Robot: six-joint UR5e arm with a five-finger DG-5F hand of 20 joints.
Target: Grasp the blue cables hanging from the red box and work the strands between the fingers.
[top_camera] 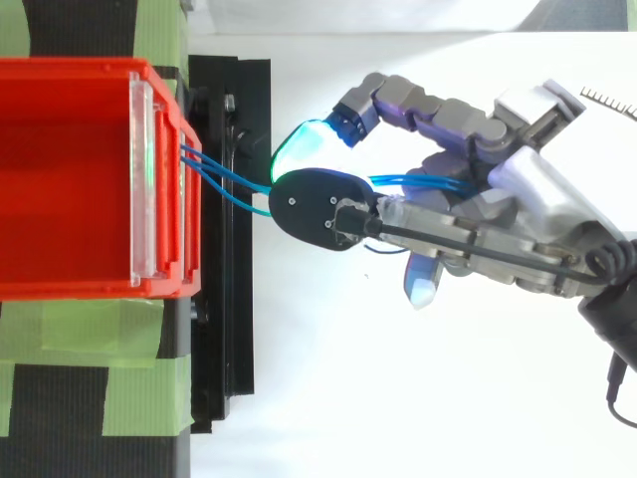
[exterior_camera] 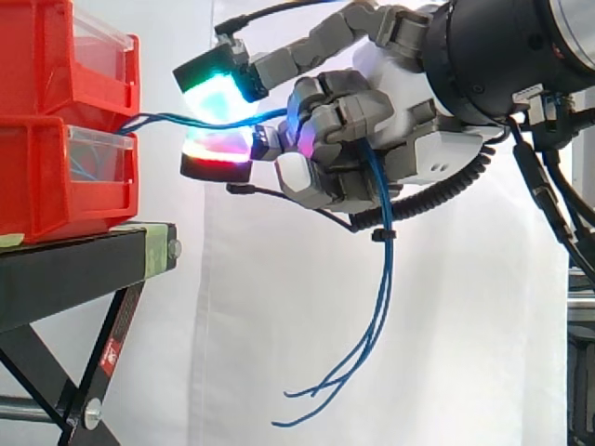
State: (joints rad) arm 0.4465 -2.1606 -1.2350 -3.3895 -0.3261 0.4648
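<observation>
The blue cables (exterior_camera: 186, 118) leave the gap between two stacked red bins, the upper one (exterior_camera: 65, 56) and the lower one (exterior_camera: 56, 177). They run right into my hand (exterior_camera: 409, 139), then drop from it in a loose bundle (exterior_camera: 382, 279) whose ends curl apart below. The hand's fingers are curled round the strands, just right of the bins. One glowing pad (exterior_camera: 218, 79) sits above the cables and another (exterior_camera: 218, 150) below them. From above, the cables (top_camera: 224, 179) pass from the red bin (top_camera: 60, 179) under a dark fingertip (top_camera: 318, 207) into the hand (top_camera: 518, 199).
The bins stand on a black stand (exterior_camera: 74, 269) with green tape patches (top_camera: 90, 334) and crossed legs below. A white curtain hangs behind. Open air lies under the hand, where the cable ends dangle.
</observation>
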